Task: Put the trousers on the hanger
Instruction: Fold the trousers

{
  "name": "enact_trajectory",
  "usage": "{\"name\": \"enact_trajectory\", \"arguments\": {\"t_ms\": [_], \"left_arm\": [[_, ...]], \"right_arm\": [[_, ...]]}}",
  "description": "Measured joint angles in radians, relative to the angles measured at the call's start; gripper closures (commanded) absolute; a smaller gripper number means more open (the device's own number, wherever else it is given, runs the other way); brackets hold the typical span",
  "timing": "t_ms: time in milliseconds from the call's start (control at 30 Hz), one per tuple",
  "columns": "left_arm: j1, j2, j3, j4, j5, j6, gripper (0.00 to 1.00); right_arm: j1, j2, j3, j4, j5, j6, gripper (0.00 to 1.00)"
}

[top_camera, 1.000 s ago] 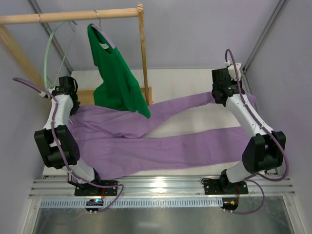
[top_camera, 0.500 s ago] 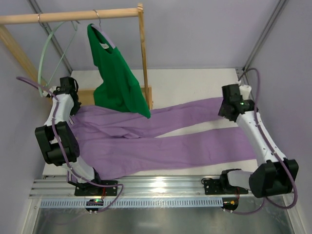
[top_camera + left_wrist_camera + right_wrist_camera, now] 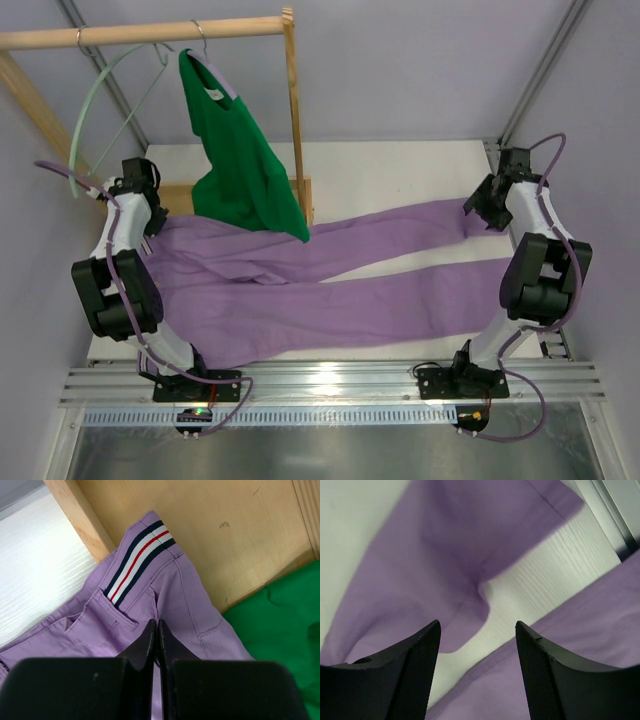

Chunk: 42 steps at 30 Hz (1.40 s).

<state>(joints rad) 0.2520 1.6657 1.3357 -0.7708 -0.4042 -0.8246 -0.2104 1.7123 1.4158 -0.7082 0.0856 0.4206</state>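
The lilac trousers (image 3: pixel 330 300) lie flat across the white table, legs running right and the striped waistband (image 3: pixel 137 560) at the left against a wooden board. My left gripper (image 3: pixel 157 625) is shut, pinching the fabric just below the waistband; from above it (image 3: pixel 143 203) sits at the trousers' left end. My right gripper (image 3: pixel 477 632) stands open and holds nothing, hovering over the leg ends (image 3: pixel 420 555) at the far right (image 3: pixel 487 210). The pale mint hanger (image 3: pixel 82 115) hangs from the wooden rail (image 3: pixel 150 33), up and left of the left arm.
A bright green top (image 3: pixel 240 160) on a metal-hooked hanger hangs from the same rail, draping over the trousers' upper part. The rack's upright post (image 3: pixel 293 110) and base board (image 3: pixel 225 530) stand behind. Metal frame struts (image 3: pixel 545 60) border the right side.
The right gripper opened, let go of the upper trouser leg and moved down over the leg end. The mint hanger swung left. The left arm stayed put.
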Motion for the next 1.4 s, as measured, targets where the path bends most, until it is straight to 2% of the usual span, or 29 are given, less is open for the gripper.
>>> {"name": "enact_trajectory", "arguments": {"t_ms": [100, 233, 667, 733, 767, 867, 900, 1133, 1300, 1400], "left_arm": [[0.000, -0.006, -0.012, 0.009, 0.010, -0.004, 1.00], [0.000, -0.019, -0.045, 0.024, 0.020, -0.005, 1.00], [0.000, -0.019, -0.067, 0.042, 0.020, -0.005, 1.00], [0.000, -0.019, -0.068, 0.043, 0.021, -0.005, 0.99], [0.000, -0.019, -0.069, 0.045, 0.021, -0.005, 1.00], [0.000, -0.019, -0.072, 0.049, 0.021, -0.005, 1.00], [0.000, -0.019, -0.072, 0.049, 0.020, -0.005, 1.00], [0.000, -0.011, -0.055, 0.032, -0.007, -0.004, 1.00], [0.013, 0.009, -0.031, 0.016, -0.022, -0.004, 1.00], [0.025, 0.016, -0.030, 0.010, -0.022, -0.002, 1.00]], "right_arm": [[-0.065, 0.014, -0.092, 0.000, -0.027, 0.050, 0.37], [-0.132, 0.056, -0.093, 0.015, -0.030, 0.116, 0.41], [-0.136, 0.245, -0.045, 0.106, -0.089, 0.218, 0.44], [-0.136, 0.252, -0.040, 0.114, -0.093, 0.224, 0.49], [-0.136, 0.254, -0.039, 0.118, -0.093, 0.227, 0.59], [-0.136, 0.258, -0.039, 0.123, -0.091, 0.232, 0.83], [-0.136, 0.258, -0.039, 0.121, -0.084, 0.232, 0.95], [-0.136, 0.215, -0.048, 0.055, 0.042, 0.179, 0.96], [-0.154, 0.035, -0.165, 0.021, 0.156, 0.139, 0.96], [-0.176, -0.020, -0.224, 0.019, 0.184, 0.127, 0.96]]}}
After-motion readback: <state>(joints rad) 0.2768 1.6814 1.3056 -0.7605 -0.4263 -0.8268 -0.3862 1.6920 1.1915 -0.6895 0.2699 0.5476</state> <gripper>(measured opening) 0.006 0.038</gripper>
